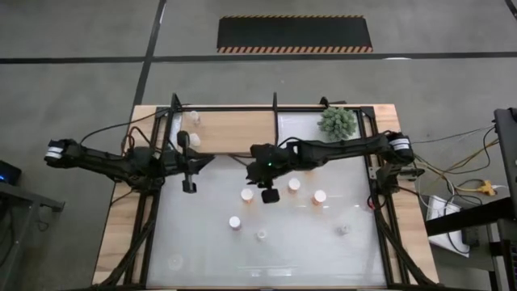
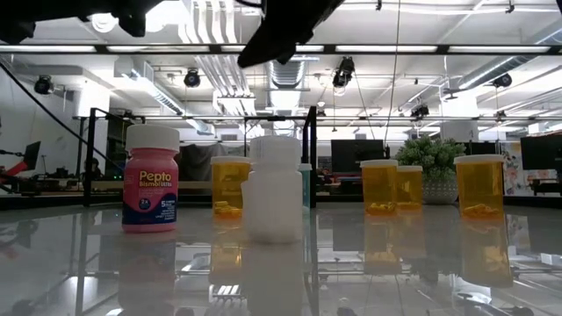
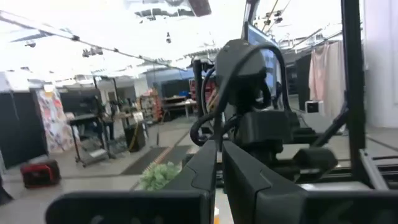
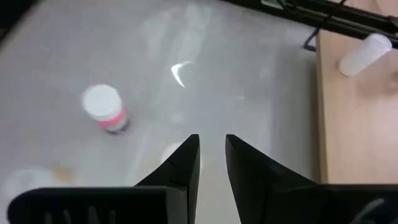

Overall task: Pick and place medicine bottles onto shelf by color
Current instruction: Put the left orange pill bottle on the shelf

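The right gripper has its two dark fingers a little apart, with only a thin gap between them, and nothing sits in that gap. It hangs over the middle of the white table, pointing down. Just under the fingertips there may be a pale cap, but it is mostly hidden, so it is hard to be sure. From above, the right gripper is right next to an orange bottle, which stands on its left side. A pink bottle with a white cap stands upright a bit farther off, toward the front of the table. More orange bottles stand close by on the other side. All these bottles stand straight up, so their long side points up toward the fingers. The right arm is the nearer one to them. The left gripper has its fingers pressed together and holds nothing. It waits by the left edge, near the wooden shelf. A white bottle already stands upright on that shelf. The shelf is at the back of the table, away from the other standing bottles, so a picked bottle will likely have to travel backward to get there.
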Motion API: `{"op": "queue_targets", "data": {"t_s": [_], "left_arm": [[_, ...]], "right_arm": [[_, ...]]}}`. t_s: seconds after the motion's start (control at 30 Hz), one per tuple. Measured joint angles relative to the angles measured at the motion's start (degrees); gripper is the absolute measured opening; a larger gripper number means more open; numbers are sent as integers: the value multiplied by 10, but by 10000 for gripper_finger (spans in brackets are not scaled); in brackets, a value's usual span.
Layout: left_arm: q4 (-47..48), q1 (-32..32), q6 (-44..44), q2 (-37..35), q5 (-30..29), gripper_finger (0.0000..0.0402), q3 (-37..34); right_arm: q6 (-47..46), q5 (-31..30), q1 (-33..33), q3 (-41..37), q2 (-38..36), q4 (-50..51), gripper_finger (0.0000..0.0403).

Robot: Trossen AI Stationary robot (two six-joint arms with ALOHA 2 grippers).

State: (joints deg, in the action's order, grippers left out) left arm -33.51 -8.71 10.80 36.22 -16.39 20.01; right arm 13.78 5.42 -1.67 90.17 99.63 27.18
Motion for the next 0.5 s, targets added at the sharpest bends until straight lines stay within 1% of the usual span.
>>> {"op": "queue_targets", "data": {"t_s": [0.07, 0.17, 0.27, 0.37, 0.5], "left_arm": [[2, 0, -18, -4, 0, 10, -7], [6, -1, -34, -6, 3, 10, -11], [4, -1, -44, -16, 25, 10, -11], [5, -1, -41, -30, 53, 10, -11], [19, -1, -40, -56, 64, 10, -11]], "right_arm": [[-1, -27, -5, 1, 7, 3, 68], [-45, -70, -6, 8, 7, 0, 69], [-59, -70, -5, 14, 5, 12, 86], [-76, -70, -11, 22, 8, 36, 127], [-113, -69, -20, 42, 22, 64, 204]]}}
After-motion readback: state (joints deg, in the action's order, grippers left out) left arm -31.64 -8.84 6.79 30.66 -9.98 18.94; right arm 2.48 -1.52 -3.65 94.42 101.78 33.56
